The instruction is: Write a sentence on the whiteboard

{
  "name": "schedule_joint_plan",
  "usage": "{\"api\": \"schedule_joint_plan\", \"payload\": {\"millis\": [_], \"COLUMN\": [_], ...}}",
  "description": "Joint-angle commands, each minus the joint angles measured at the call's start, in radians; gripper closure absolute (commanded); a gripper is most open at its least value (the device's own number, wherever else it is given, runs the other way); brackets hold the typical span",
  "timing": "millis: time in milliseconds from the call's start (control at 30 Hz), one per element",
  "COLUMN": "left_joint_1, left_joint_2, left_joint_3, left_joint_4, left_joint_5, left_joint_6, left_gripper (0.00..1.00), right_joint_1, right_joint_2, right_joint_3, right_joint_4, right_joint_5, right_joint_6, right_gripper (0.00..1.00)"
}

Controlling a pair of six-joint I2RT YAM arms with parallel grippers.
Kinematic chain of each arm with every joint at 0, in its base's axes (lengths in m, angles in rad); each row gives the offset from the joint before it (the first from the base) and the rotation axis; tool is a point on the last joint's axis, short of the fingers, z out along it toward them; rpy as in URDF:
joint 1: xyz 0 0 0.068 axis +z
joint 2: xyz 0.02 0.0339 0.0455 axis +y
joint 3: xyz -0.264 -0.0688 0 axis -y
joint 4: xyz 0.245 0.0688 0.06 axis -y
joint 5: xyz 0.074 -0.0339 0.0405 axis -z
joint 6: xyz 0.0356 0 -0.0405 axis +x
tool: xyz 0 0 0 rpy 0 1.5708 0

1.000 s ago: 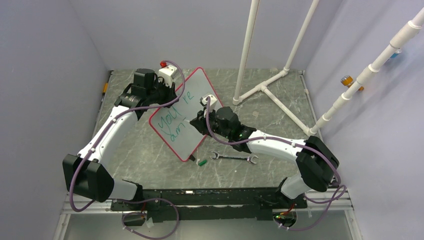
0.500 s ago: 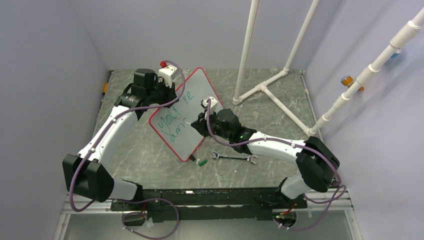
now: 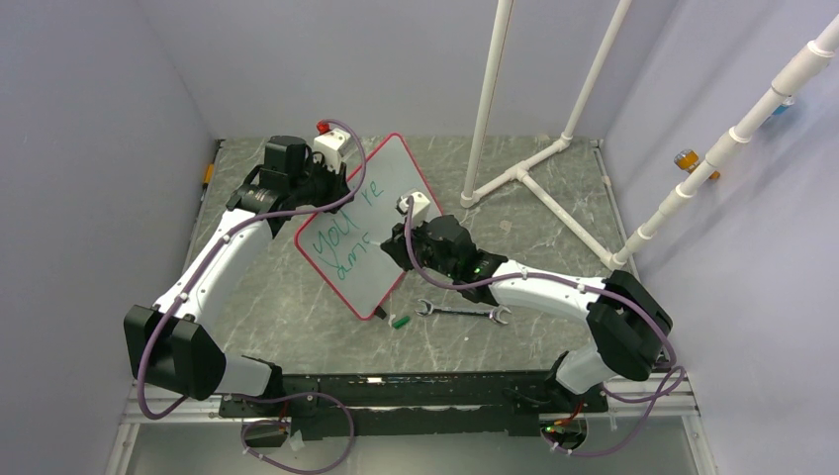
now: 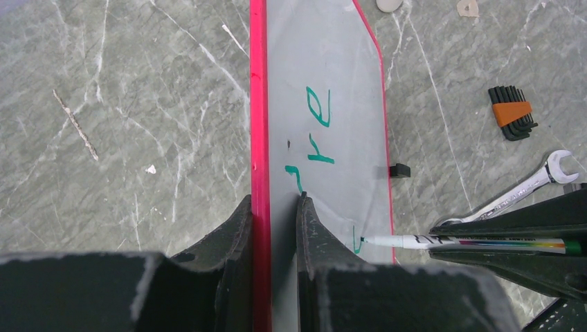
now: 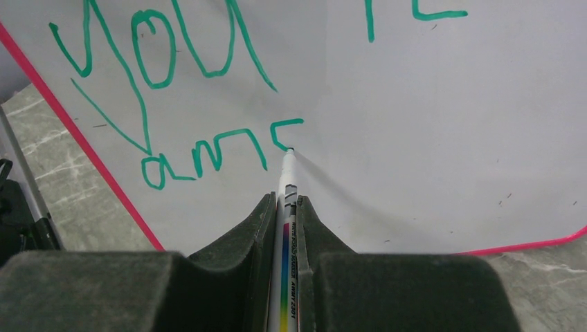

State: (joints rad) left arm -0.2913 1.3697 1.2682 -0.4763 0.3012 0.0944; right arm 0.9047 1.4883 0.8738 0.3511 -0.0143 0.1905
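Top external view: the whiteboard (image 3: 384,183) sits at the middle of the worktop (image 3: 277,297), its long axis running from 1 o'clock to 7 o'clock. The left jaws pinch its frame at the 10 o'clock side and the right jaws hang over its 4 o'clock half. The likeliest trouble is the board swinging about that single pinch as the pen pushes on it, which would bend the sentence (image 3: 346,237). A wrench (image 3: 461,313) and a green cap (image 3: 400,322) lie just beyond the board's 5 o'clock corner, where a sweeping right wrist could knock them.

Left wrist view: the left jaws are pressed onto the red frame, one on each face of the board (image 4: 325,62), so the grip is thin and could creep. The marker (image 4: 450,242) comes in from 3 o'clock with its tip touching the surface near the frame on that side; the letters (image 4: 318,111) lie at 12 o'clock from the jaws.

Right wrist view: the right jaws are shut tight on the marker (image 5: 286,180), which points to 12 o'clock, its nib on the board (image 5: 429,124) at the end of a half-made stroke. The risk here is the barrel sliding back between the pads, leaving a faint line. The lettering (image 5: 166,55) lies from 10 to 12 o'clock of the jaws, and bare white runs to 3 o'clock.
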Motion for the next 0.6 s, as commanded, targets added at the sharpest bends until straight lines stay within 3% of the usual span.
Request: {"api": "schedule_joint_plan", "payload": {"millis": [0, 567], "left_joint_1": [0.009, 0.009], "left_joint_2": [0.018, 0.017], "left_joint_3": [-0.012, -0.011], "left_joint_4": [-0.123, -0.123], "left_joint_5": [-0.174, -0.177], "left_joint_6": [0.206, 0.208], "left_gripper": [1.00, 1.00], "right_joint_1": [0.000, -0.001], "right_joint_2": [0.000, 0.026], "right_joint_3": [0.066, 0.103], "right_joint_4": [-0.012, -0.018], "right_joint_5": [0.047, 0.038], "right_joint_6": [-0.036, -0.035], "right_gripper": [1.00, 1.00]}}
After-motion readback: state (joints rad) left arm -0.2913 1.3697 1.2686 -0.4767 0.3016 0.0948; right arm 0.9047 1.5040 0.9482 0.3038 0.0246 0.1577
